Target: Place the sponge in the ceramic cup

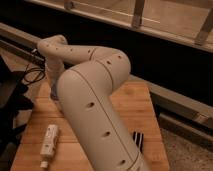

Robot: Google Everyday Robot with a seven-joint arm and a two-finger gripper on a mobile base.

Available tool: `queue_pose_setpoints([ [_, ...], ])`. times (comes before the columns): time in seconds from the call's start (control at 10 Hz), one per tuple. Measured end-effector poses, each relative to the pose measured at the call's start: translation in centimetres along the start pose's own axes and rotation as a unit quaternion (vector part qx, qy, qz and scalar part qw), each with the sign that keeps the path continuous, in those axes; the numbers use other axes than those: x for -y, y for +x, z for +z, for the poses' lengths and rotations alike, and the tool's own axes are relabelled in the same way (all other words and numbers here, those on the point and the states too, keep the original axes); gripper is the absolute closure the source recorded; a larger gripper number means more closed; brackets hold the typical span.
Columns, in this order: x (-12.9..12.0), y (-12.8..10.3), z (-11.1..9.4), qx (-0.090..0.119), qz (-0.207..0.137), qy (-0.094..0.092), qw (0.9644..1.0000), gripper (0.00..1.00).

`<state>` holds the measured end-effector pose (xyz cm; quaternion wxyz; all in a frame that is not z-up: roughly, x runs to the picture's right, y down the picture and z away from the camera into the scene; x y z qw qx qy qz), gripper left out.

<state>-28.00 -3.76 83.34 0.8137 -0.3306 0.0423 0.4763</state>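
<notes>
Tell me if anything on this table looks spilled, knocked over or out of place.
Nothing stands out. A white oblong object lies flat near the table's front left, and a striped block peeks beside the arm. The gripper is hidden behind the arm at the table's far left, so the sponge and cup cannot be checked.

Wood table, warm dim light; dark wall behind w/ railing above; speckled floor rt.

arm: cream, dotted with small dark round holes
table: warm orange-brown wood
oblong object, 7 o'clock: whitish
block, 5 o'clock: black-and-white stripes
floor: speckled grey
gripper: colour unseen, hidden behind arm, 10 o'clock
</notes>
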Motion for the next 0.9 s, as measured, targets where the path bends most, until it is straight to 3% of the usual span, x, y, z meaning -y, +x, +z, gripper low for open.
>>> queue_pose_setpoints([
  [0.2, -0.5, 0.0, 0.6, 0.002, 0.003, -0.009, 1.0, 0.26],
  [0.6, -1.7, 0.9, 1.5, -0.003, 0.007, -0.027, 0.9996, 0.25],
  [0.9, -1.3, 1.6, 0.9, -0.003, 0.015, -0.017, 0.9997, 0.25],
])
